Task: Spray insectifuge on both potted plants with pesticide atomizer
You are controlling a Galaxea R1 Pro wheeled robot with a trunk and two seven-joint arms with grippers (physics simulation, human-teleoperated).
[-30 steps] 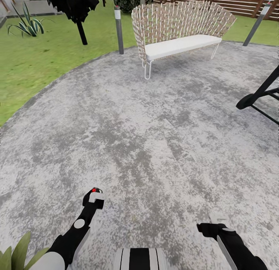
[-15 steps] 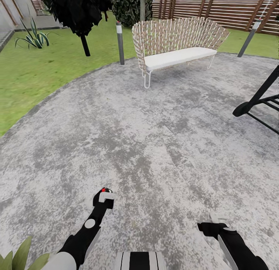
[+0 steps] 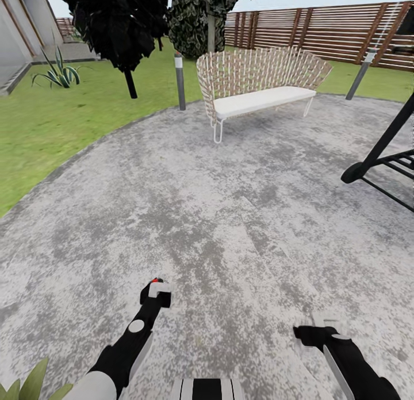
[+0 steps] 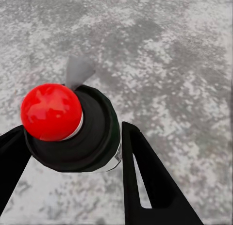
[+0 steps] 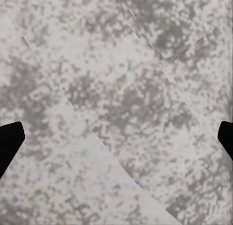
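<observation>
Left claw (image 3: 156, 289), in the head view, is held over the gravel patio (image 3: 241, 216) carrying a red-tipped object; no target plants are identified. Left wrist view: spray bottle (image 4: 73, 130) is clamped between the fingers. Right wrist view: fingertips (image 5: 9, 140) are spread apart, nothing held. Pickup is judged done; spraying remains.

You have no text, label, brand, number or sign to read here; the bottle (image 4: 73, 133) clamped in your left gripper (image 4: 73, 186) seems to show no lettering from this end-on angle.
</observation>
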